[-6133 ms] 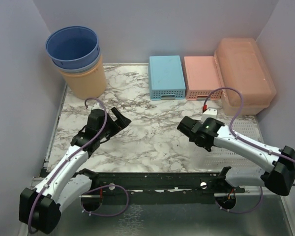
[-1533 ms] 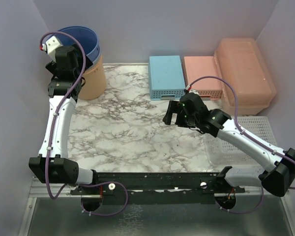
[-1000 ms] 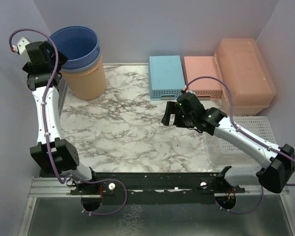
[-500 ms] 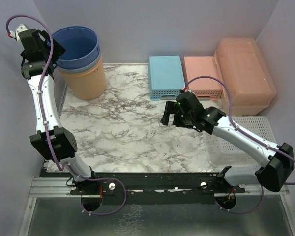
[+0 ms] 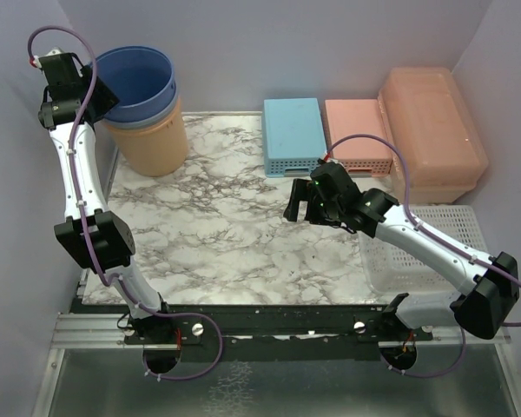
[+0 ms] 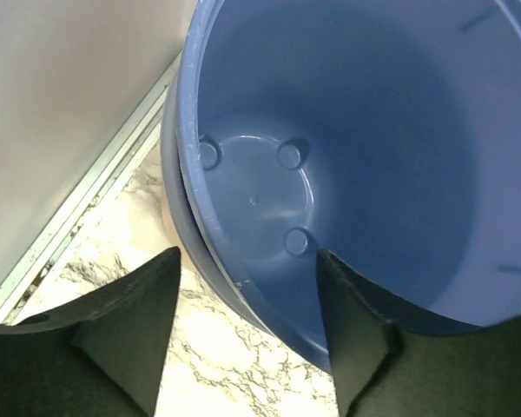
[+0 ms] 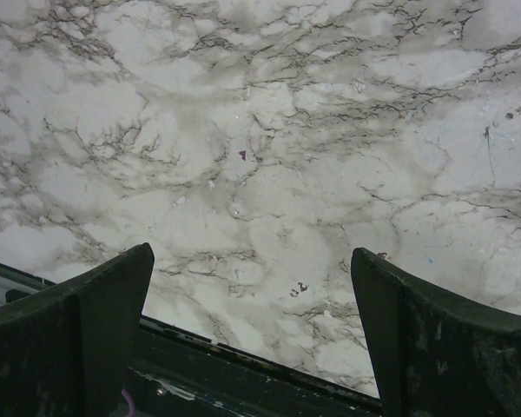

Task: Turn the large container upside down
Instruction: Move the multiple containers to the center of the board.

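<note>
Peach-orange box: the translucent lidded box stands in the upper right of the top view, in the corner where the back and right walls meet; its lid faces up; neither claw touches it

Pink perforated basket: just beside the peach-orange box on its left, bottom up, along the back of the worktop

Blue perforated basket: next to the pink one on its left, also bottom up; the two sit close together near the top centre of the frame

Bucket stack: in the upper left of the top view, the large container, a blue bucket, is nested in a round orange bucket; the left wrist view looks down into the blue one, which shows three round dimples in its floor

Left claw: raised at the upper left of the top view, by the left wall; its fingers are spread wide, with the blue bucket's near rim showing between them; it grips nothing

Right claw: just right of the frame's centre, below the blue basket, well apart from the large container; its fingers stand wide over bare marble worktop, holding nothing

White perforated tray: at the right edge of the worktop, below the peach-orange box, partly under the right arm
</note>
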`<state>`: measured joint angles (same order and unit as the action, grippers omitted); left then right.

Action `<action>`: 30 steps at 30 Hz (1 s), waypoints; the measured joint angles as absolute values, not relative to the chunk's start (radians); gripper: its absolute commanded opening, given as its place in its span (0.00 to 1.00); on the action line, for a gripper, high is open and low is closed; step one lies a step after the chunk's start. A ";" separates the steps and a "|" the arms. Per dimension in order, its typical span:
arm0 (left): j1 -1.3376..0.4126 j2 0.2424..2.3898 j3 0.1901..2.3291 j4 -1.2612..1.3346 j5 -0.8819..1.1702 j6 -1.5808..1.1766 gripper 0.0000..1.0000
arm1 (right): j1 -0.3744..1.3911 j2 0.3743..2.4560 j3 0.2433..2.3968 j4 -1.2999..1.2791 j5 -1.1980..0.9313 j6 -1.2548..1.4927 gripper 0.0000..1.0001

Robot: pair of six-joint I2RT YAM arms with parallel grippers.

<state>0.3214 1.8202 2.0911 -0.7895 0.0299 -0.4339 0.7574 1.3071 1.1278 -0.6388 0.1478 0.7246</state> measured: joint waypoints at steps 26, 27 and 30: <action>0.313 1.820 2.145 -0.862 0.199 -0.390 0.00 | 0.757 1.307 1.128 -0.639 0.148 0.725 1.00; 0.315 1.819 2.142 -0.860 0.215 -0.392 0.00 | 0.757 1.307 1.128 -0.639 0.148 0.726 1.00; 0.323 1.806 2.119 -0.847 0.269 -0.391 0.00 | 0.757 1.307 1.129 -0.639 0.149 0.725 1.00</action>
